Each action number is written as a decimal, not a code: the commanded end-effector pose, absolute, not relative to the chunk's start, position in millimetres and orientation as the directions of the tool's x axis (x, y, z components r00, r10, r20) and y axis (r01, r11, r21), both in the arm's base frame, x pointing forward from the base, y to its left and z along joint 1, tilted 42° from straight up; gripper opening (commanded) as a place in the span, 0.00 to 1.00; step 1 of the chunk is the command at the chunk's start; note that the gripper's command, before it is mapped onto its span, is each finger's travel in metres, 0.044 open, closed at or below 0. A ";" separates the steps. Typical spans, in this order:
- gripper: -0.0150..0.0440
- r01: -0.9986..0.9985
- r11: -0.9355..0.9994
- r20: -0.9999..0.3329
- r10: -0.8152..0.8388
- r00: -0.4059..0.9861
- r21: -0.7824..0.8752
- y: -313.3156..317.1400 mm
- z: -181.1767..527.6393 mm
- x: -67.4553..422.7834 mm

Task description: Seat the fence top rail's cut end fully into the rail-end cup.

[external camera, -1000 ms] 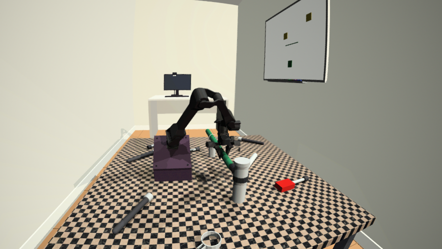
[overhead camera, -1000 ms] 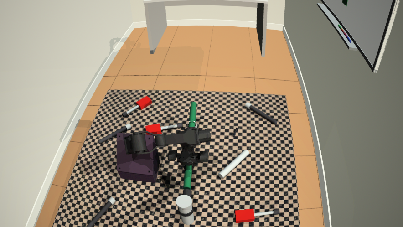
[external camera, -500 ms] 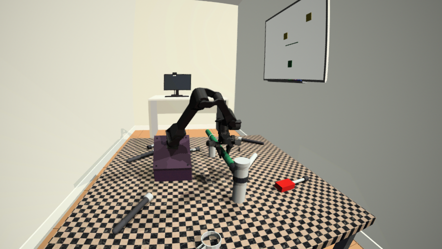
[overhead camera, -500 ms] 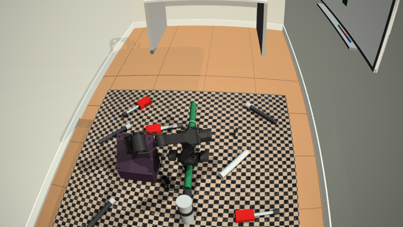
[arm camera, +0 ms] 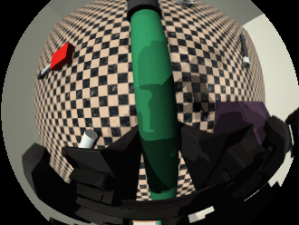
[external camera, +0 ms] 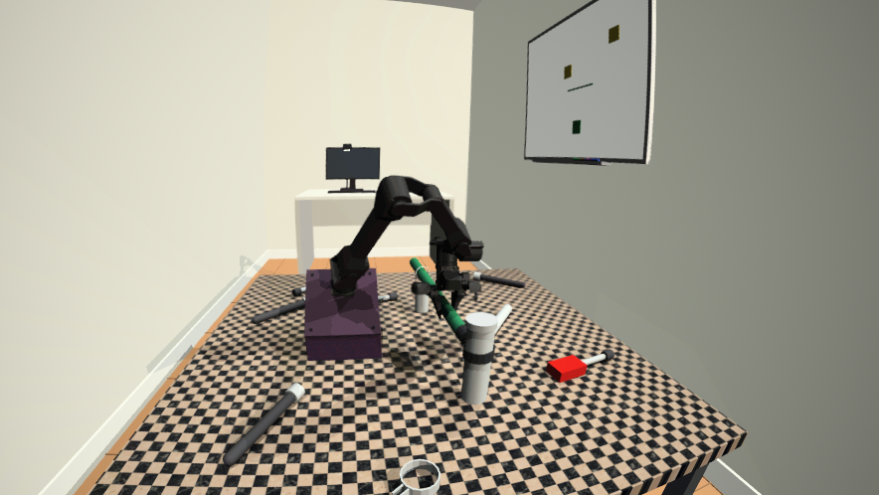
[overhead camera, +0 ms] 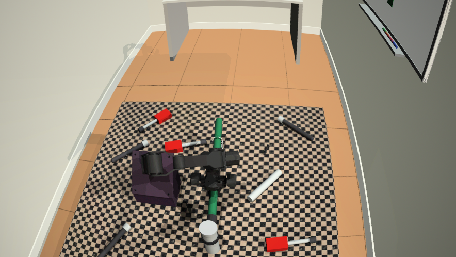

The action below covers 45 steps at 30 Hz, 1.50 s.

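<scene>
The green rail [overhead camera: 212, 204] [external camera: 453, 317] [arm camera: 151, 68] slants down from the white loop [overhead camera: 217, 137] on the small post [external camera: 421, 304] to the big white post [overhead camera: 208, 228] [external camera: 475, 385]. My gripper [overhead camera: 213, 187] [external camera: 447, 307] [arm camera: 156, 124] is shut on the rail around its middle, one finger on each side. The rail's near end meets the dark cup [overhead camera: 211, 218] [external camera: 461, 333] [arm camera: 144, 5] behind the post; how deep it sits inside is hidden. The black band [overhead camera: 212, 240] [external camera: 477, 356] circles the post below its cap [external camera: 480, 320].
The purple arm base [overhead camera: 155, 188] [external camera: 342, 319] [arm camera: 237, 115] stands beside the rail. A white tube [overhead camera: 264, 186] lies on its other side. Red-headed pieces [overhead camera: 276, 244] [overhead camera: 174, 146] and dark rods [overhead camera: 296, 128] [external camera: 264, 423] lie around. A white mug [external camera: 420, 477] is at the front.
</scene>
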State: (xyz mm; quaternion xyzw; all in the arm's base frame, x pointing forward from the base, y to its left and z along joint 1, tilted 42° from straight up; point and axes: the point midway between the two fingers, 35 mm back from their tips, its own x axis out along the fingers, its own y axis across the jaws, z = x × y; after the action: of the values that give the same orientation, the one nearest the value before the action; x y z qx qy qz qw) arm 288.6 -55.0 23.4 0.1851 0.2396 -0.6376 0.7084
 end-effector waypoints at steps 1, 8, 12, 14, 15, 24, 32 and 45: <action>0.25 0.991 0.127 -0.568 -0.819 0.084 -0.037 -59.1 31.2 290.2; 0.25 0.991 0.127 -0.568 -0.819 0.084 -0.037 -59.1 31.2 290.2; 0.25 0.991 0.127 -0.568 -0.819 0.084 -0.037 -59.1 31.2 290.2; 0.25 0.991 0.127 -0.568 -0.819 0.084 -0.037 -59.1 31.2 290.2; 0.25 0.991 0.127 -0.568 -0.819 0.084 -0.037 -59.1 31.2 290.2; 0.25 0.991 0.127 -0.568 -0.819 0.084 -0.037 -59.1 31.2 290.2; 0.25 0.991 0.127 -0.568 -0.819 0.084 -0.037 -59.1 31.2 290.2; 0.25 0.992 0.119 -0.584 -0.808 0.073 -0.041 -57.2 24.5 288.9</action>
State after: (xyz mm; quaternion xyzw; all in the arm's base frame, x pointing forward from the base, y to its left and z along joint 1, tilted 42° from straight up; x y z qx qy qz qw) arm 288.9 -57.3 24.4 0.1894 0.2435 -0.6360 0.7073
